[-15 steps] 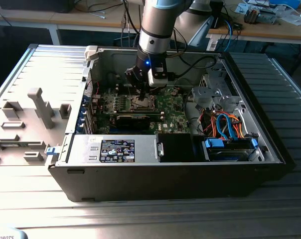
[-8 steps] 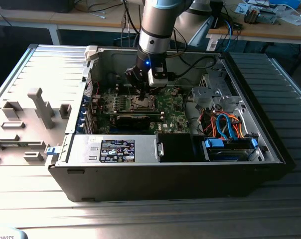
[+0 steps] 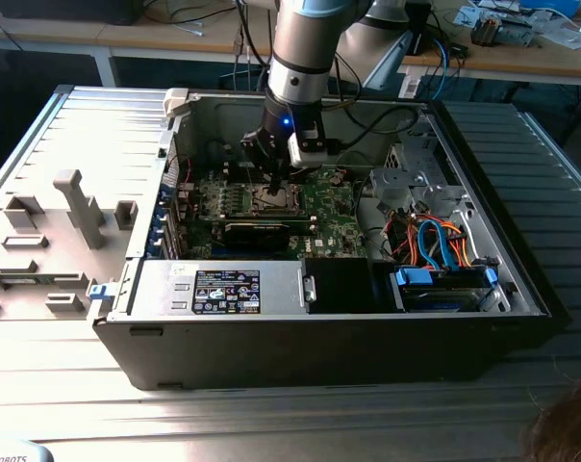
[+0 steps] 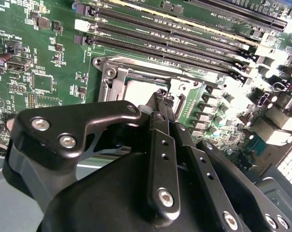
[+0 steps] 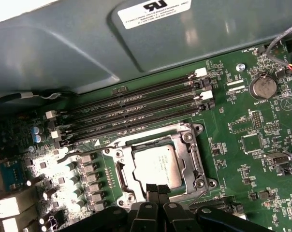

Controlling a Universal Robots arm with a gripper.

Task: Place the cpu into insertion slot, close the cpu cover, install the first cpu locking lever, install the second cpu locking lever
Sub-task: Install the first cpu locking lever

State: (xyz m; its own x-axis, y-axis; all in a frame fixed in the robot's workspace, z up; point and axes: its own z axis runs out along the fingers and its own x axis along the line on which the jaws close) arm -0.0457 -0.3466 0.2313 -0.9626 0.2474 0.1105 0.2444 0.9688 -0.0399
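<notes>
The cpu (image 5: 155, 166), a silver-grey square, lies in the insertion slot (image 5: 118, 155) on the green board. The cpu cover (image 5: 188, 154) lies flat around it, its cut-out showing the chip's face. A thin metal locking lever (image 5: 201, 162) runs along one side of the socket. My gripper (image 5: 156, 188) is shut, its black fingertips together at the socket's edge just over the chip. The second wrist view shows the gripper (image 4: 160, 94) tips down at the cpu (image 4: 138, 89). In the exterior view the gripper (image 3: 276, 183) hangs over the slot (image 3: 274, 200) inside the open computer case.
Long black memory slots (image 5: 136, 111) run beside the socket, with a coin battery (image 5: 263, 88) beyond. A grey drive cage (image 3: 406, 183), orange and blue cables (image 3: 435, 241) and a power supply (image 3: 223, 289) crowd the case. Grey fixtures (image 3: 74, 207) stand at the exterior view's left.
</notes>
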